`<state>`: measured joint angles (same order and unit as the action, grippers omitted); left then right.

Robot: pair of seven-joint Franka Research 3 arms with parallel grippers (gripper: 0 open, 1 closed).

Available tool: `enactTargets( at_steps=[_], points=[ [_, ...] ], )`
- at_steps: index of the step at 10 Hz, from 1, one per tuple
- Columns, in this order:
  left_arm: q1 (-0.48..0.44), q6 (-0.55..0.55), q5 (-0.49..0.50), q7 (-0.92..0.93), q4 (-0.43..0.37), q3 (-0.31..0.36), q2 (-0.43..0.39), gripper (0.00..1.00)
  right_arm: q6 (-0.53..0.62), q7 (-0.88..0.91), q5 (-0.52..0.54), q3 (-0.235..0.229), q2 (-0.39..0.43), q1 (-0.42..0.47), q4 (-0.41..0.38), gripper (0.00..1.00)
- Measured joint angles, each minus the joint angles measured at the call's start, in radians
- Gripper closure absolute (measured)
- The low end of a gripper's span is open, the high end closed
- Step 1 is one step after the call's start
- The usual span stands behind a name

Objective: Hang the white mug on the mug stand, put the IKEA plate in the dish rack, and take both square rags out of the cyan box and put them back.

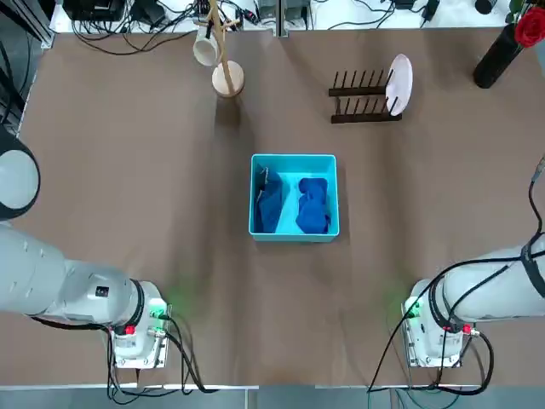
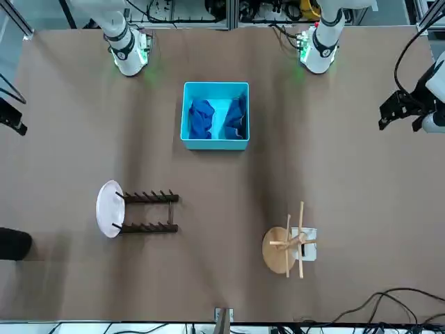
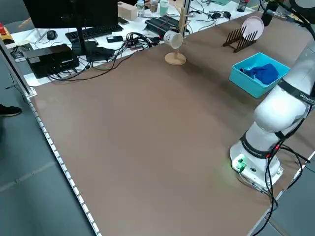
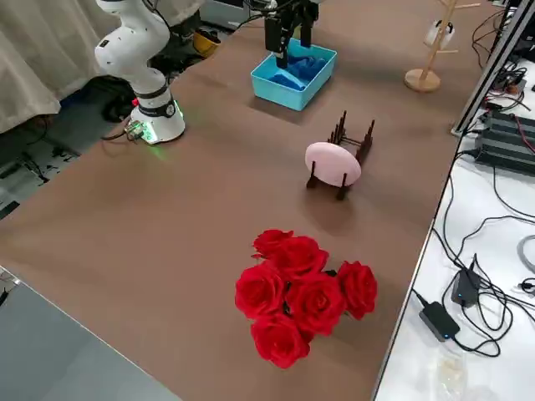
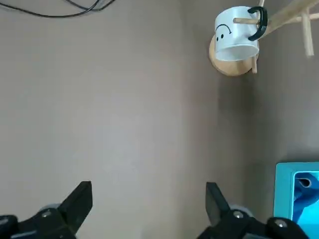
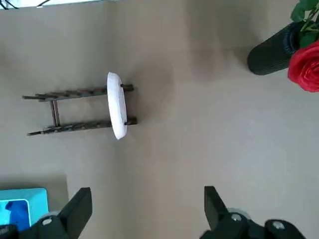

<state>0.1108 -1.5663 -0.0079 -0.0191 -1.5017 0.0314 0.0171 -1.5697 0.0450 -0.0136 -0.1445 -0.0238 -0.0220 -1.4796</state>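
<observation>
The white mug (image 5: 237, 32) hangs by its handle on a peg of the light wooden mug stand (image 1: 227, 79) at the far left of the table. At the far right, the IKEA plate (image 6: 116, 112) stands on edge in the end slot of the dark dish rack (image 1: 364, 95). In the middle sits the cyan box (image 1: 294, 159) with both square rags in it, one blue rag (image 1: 271, 204) beside the other (image 1: 313, 204). My left gripper (image 5: 148, 199) is open, empty and raised over bare table on the left. My right gripper (image 6: 146, 201) is likewise open, empty and raised on the right.
A dark vase of red roses (image 1: 502, 47) stands at the far right corner. Cables, a keyboard and a monitor (image 3: 74, 44) lie beyond the table's far edge. Both arm bases (image 1: 136, 332) sit at the near edge.
</observation>
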Motion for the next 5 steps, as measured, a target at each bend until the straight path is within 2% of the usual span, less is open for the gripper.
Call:
enactTargets(
  at_steps=[5],
  points=[
    [0.0, 0.015, 0.0, 0.0, -0.019, -0.003, 0.0, 0.0, 0.003, 0.0, 0.0, 0.003, 0.0, 0.0, 0.0, 0.0]
  ],
)
